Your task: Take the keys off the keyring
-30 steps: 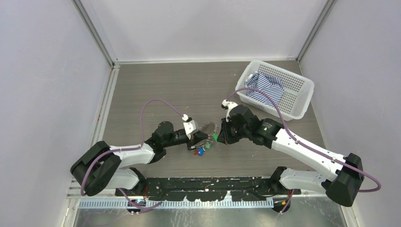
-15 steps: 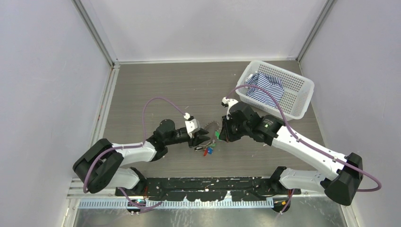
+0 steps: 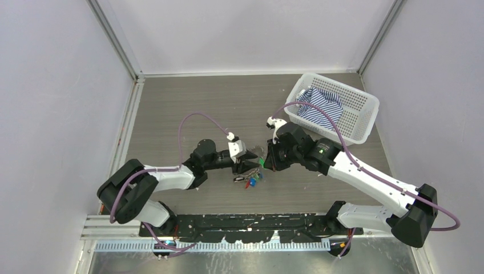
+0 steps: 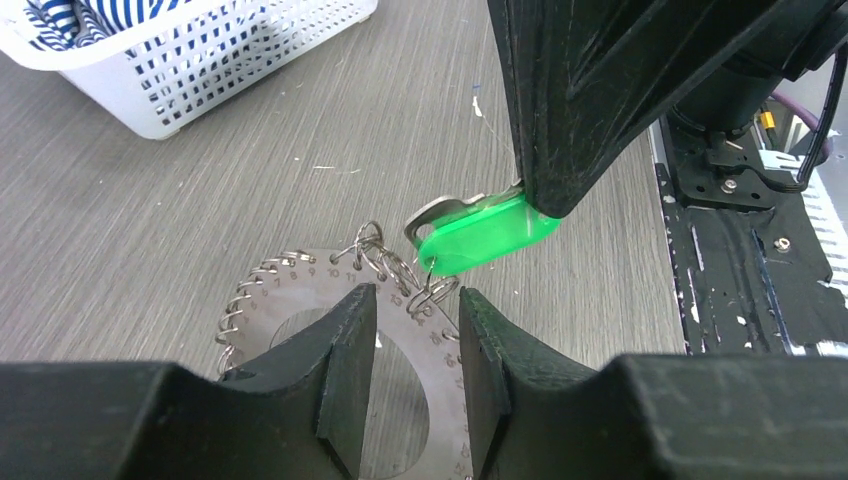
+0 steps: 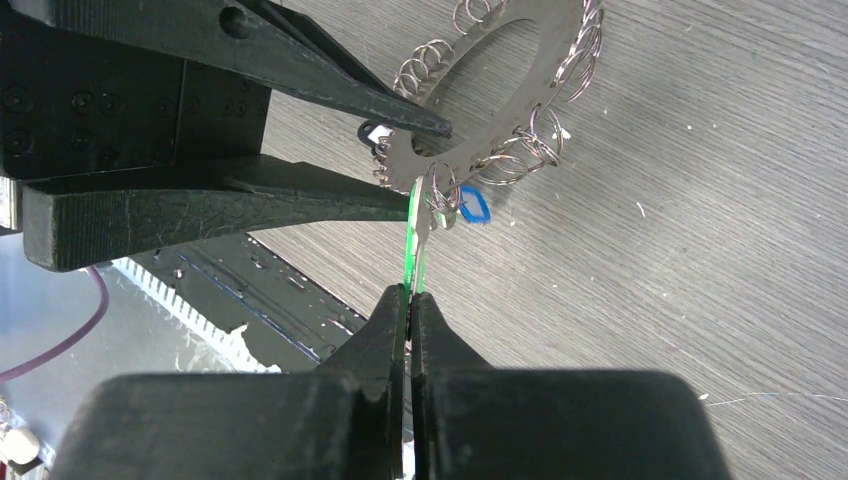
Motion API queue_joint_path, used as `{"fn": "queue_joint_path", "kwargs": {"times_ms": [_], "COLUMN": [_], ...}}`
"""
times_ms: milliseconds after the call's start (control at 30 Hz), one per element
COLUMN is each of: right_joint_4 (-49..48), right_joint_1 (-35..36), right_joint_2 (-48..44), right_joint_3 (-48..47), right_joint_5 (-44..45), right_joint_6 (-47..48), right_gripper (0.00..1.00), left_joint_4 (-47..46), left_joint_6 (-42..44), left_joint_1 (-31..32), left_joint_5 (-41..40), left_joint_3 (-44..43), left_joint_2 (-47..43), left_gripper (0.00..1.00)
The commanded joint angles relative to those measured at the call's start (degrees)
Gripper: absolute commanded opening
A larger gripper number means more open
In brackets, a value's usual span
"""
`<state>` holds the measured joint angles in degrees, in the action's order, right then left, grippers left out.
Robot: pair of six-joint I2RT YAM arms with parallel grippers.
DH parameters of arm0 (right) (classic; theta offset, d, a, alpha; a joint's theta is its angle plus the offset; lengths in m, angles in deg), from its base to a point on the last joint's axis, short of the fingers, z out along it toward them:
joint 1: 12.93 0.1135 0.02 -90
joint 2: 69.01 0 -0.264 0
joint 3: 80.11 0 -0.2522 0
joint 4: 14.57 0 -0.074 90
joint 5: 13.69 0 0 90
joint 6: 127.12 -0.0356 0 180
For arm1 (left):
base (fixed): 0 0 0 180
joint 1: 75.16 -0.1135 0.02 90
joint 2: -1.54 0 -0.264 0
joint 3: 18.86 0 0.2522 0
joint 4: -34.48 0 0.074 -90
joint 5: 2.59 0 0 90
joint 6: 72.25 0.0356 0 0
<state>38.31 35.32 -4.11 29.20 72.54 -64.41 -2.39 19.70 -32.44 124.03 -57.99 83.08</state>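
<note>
Finds the left gripper (image 3: 249, 165) carried rightward from its spot of a second ago, closing the gap to the right gripper (image 3: 267, 162), with the keyring (image 4: 300, 292) turned from face-up to nearly edge-on beneath the overhead camera. Shows the ring held between the two arms, over the middle of the wood-grain table (image 3: 188, 108). Catches the left fingers (image 4: 345, 370) partly open around the ring's flat band, one finger in the open centre and the other outside the coiled rim. Puts the right gripper's fingers pressed tight together on the green-tagged key (image 4: 485, 238), seen edge-on from the right wrist and linked by a small wire loop to the ring's rim just beside the left fingertips. Leaves the other keys (image 3: 249, 181), red and blue heads among them, clustered just below the ring in the overhead view. Places a white basket (image 3: 365, 114) holding striped cloth (image 3: 319, 103) well apart at the far right.
</note>
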Motion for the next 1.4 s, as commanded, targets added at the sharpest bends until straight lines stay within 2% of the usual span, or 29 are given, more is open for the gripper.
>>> {"fn": "queue_joint_path", "kwargs": {"times_ms": [0, 200, 433, 700, 800, 1367], "right_joint_4": [-1.3, -1.1, -1.1, -0.9, -0.8, 2.3], "right_joint_1": [0.1, 0.1, 0.1, 0.1, 0.0, 0.0], "right_joint_2": [-0.8, -1.1, -1.3, -1.6, -1.8, -3.0], "right_joint_3": [-3.2, -3.3, -3.3, -3.2, -3.0, 2.6], "right_joint_5": [-0.7, -0.9, -0.4, -0.2, 0.2, 10.3], "right_joint_6": [0.8, 0.6, 0.5, 0.5, 0.4, -2.0], "right_gripper": [0.01, 0.01, 0.01, 0.01, 0.01, 0.01], "left_joint_4": [-3.8, -3.9, -3.9, -6.1, -6.9, -13.6], "left_joint_6": [0.5, -0.3, -1.6, -1.6, -1.6, -4.7], "left_joint_1": [-0.3, -0.3, -0.3, -0.3, -0.3, -0.3], "left_joint_5": [3.2, 5.2, 8.2, 6.0, 3.2, -2.3], "left_joint_3": [-2.7, -3.5, -3.9, -2.8, -2.4, 2.8], "left_joint_2": [1.5, 3.0, 4.4, 5.4, 5.3, 2.0], "left_gripper": [0.38, 0.36, 0.27, 0.10, 0.01, 0.00]}}
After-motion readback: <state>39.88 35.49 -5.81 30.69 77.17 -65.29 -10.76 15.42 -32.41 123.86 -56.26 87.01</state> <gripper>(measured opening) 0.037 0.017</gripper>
